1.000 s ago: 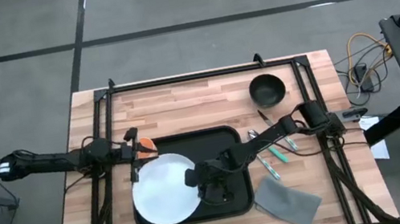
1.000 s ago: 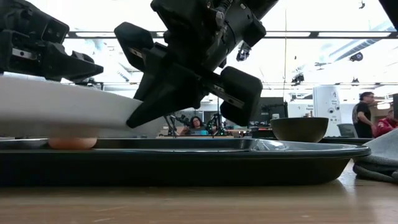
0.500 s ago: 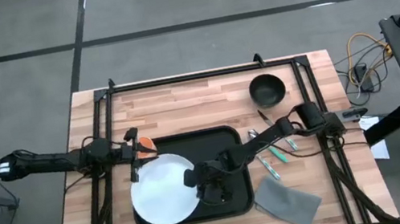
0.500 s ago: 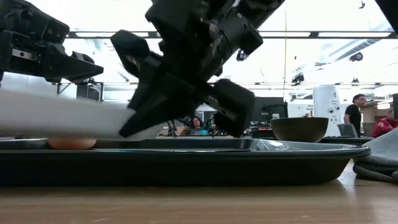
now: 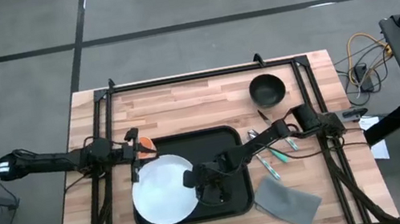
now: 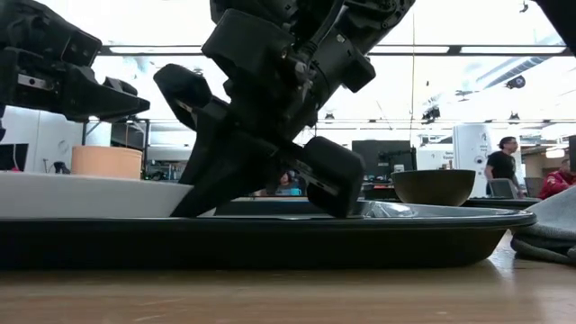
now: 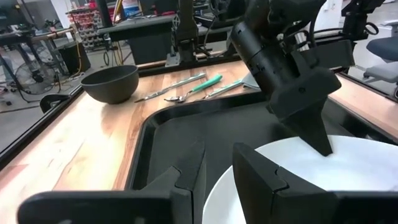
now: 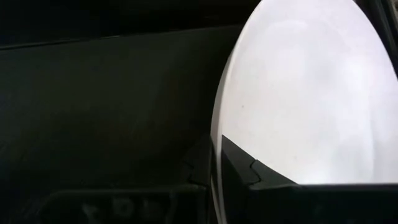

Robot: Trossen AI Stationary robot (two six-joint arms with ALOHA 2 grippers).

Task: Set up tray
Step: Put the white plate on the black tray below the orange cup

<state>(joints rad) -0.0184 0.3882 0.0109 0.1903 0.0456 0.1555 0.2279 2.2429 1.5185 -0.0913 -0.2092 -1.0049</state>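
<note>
The black tray (image 5: 221,142) (image 6: 360,238) lies mid-table. A round white plate (image 5: 160,190) (image 6: 90,193) (image 7: 323,180) covers its left part and looks level. My right gripper (image 5: 196,186) (image 8: 214,180) reaches in from the table's right and is shut on the plate's right rim. My left gripper (image 5: 133,151) (image 7: 217,174) hovers over the tray's far-left corner with its fingers apart and nothing between them. It stands just beside an orange cup (image 5: 145,144) (image 6: 106,160). My right gripper pinches the plate's right rim (image 8: 216,155) between its two fingers, one on the top face and one on the underside. The fingers (image 6: 193,180) come from the table's right, slanting down. The plate lies about level, low over the tray.
A black bowl (image 5: 268,89) (image 7: 111,83) stands far right. Cutlery with green handles (image 5: 272,153) (image 7: 186,87) lies right of the tray. A grey folded cloth (image 5: 288,201) (image 6: 549,229) is at the near right. People move in the room behind.
My right gripper has moved down and slightly toward the table's left, still shut on the plate's rim. The plate, tilted with its right edge raised a second ago, now lies about level on the tray. The left arm has kept still.
</note>
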